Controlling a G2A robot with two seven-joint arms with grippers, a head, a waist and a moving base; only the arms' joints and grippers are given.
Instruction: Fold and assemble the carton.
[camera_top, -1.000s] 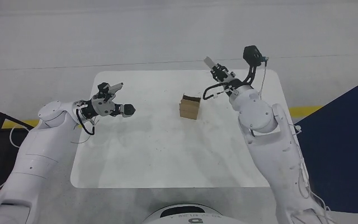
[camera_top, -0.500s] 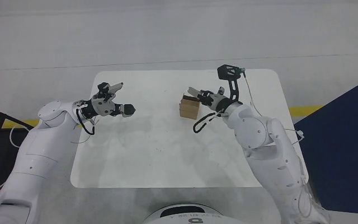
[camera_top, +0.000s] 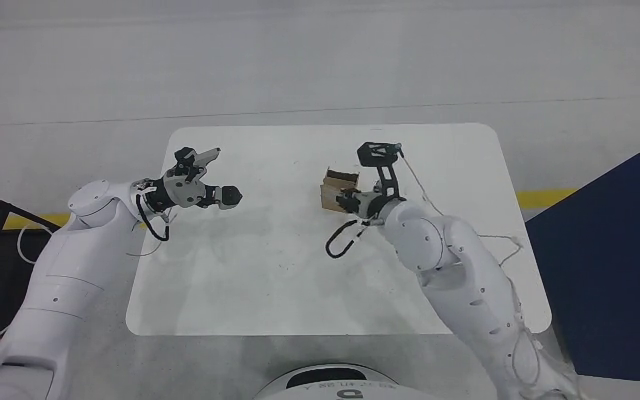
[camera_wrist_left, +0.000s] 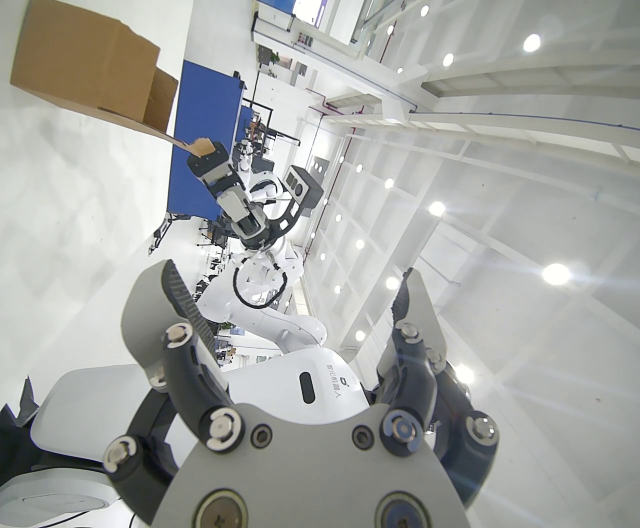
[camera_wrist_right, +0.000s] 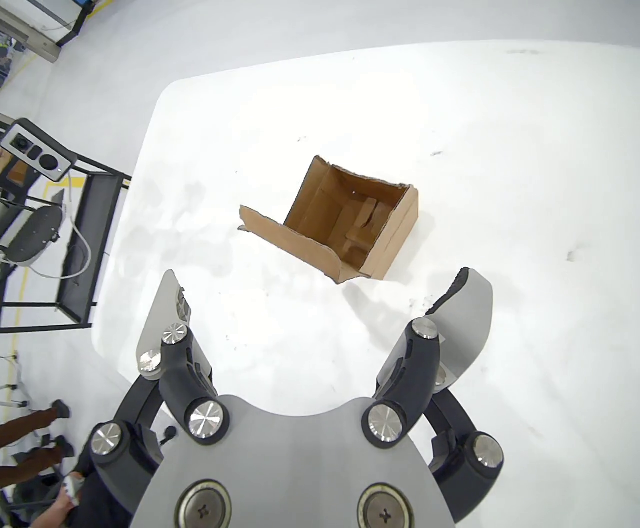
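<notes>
One carton; left end effector and right end effector gape.

A white table with rounded corners stands on a pale grey floor. A yellow line runs along the floor beside it, and a dark blue surface lies at one side (mat or panel, hard to tell). A black metal stand stands on the floor near one of the table's corners. Overhead, round ceiling lights shine among white beams. A blue partition stands in the hall behind.
</notes>
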